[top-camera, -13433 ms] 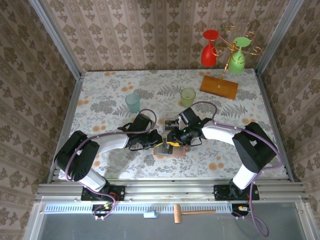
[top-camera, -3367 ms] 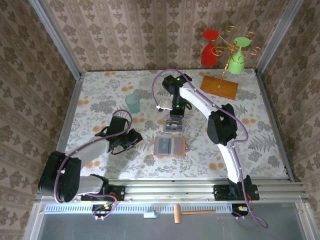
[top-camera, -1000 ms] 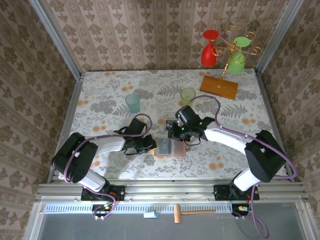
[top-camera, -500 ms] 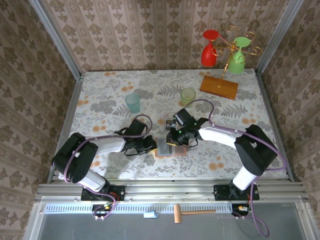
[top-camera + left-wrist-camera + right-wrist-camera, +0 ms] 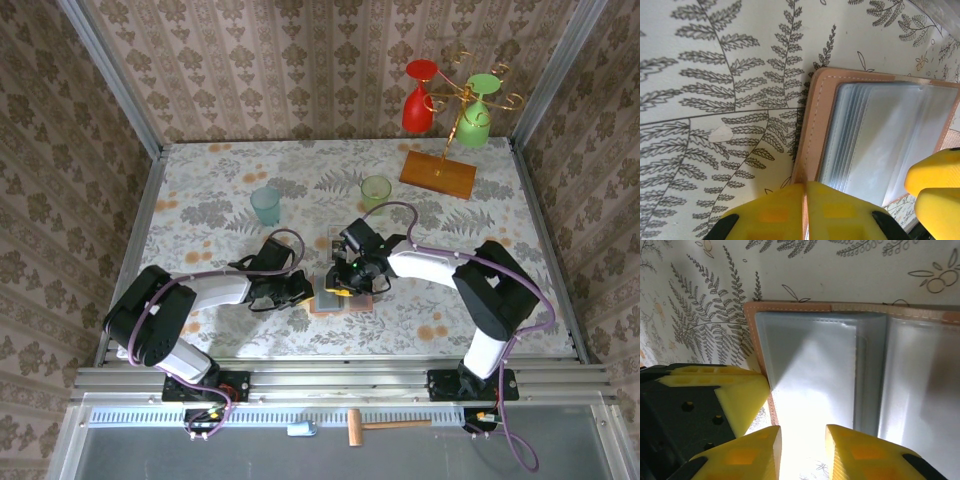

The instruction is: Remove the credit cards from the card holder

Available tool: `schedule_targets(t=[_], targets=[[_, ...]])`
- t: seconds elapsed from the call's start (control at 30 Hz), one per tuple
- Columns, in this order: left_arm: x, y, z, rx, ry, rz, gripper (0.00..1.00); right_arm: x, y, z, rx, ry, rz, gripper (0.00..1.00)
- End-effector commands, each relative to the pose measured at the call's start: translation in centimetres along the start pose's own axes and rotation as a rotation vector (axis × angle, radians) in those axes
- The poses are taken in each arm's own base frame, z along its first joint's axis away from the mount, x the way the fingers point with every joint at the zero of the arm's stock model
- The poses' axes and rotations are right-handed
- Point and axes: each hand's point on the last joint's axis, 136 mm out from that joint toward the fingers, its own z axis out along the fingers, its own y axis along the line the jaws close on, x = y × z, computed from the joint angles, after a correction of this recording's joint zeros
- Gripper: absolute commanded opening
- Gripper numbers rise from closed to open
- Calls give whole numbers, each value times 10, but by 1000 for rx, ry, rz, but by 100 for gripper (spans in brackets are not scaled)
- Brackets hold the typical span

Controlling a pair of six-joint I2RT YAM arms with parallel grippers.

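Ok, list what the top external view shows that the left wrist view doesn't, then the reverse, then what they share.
Top external: the blue cup, the green cup, the orange stand with its hung glasses. Left wrist: the stitched border and layered clear sleeves of the card holder up close. Shared: the open card holder, the left gripper at its edge, the right gripper over it.

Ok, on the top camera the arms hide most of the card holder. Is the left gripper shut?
Observer: Yes. In the left wrist view the left gripper has its yellow fingertips pressed together, right at the card holder's pink border.
Operator: And the right gripper?
Observer: Its wrist view shows the right gripper with a gap between its fingers, over a clear pocket.
Operator: Any card between them?
Observer: None that I can see; pale pocket plastic shows through the gap.
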Motion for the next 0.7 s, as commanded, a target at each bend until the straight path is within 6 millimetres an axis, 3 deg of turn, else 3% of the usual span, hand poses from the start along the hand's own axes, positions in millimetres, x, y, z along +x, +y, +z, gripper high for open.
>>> schedule_targets(t=[0.0, 0.67], targets=[[-1, 6, -4, -18, -17, -7, 11, 4, 2, 5, 6, 44, -12, 30], [-1, 14, -4, -35, -14, -21, 11, 6, -12, 8, 80, 54, -31, 33]])
